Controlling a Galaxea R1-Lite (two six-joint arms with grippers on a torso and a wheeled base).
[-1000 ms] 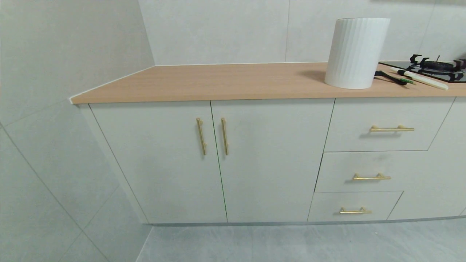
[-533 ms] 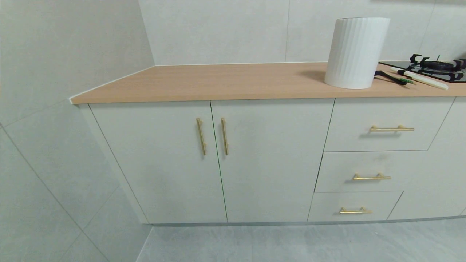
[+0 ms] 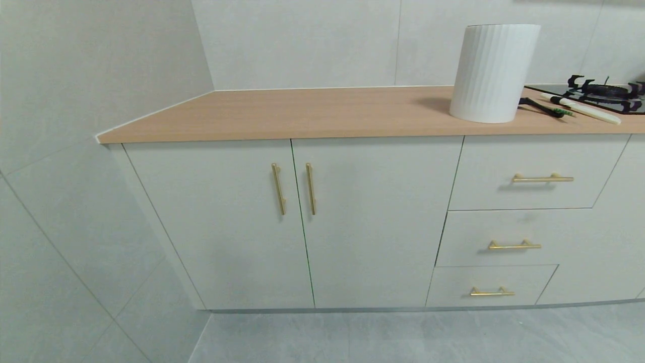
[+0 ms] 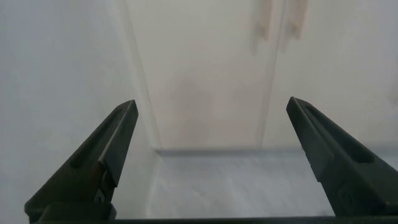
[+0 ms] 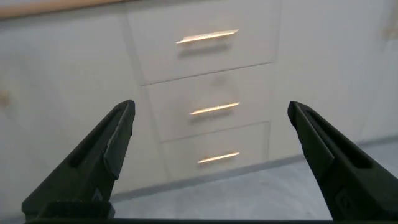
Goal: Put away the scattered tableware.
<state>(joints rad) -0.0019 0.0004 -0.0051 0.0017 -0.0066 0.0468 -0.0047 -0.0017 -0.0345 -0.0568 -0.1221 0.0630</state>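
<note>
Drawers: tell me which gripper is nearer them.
Right. The right gripper faces the drawers, open; the left gripper faces the cupboard doors, over to the drawers' left.

left gripper [image 4: 211, 104], fingers spread wide, faces a cabinet door [image 4: 205, 81] and floor [image 4: 217, 183].

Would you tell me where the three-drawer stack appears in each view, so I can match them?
Head view: drawer stack, right of the double doors.
Right wrist view: drawer stack ahead of the right gripper.
Left wrist view: the double doors instead.
Shared landmark: the base strip at the floor.
</note>
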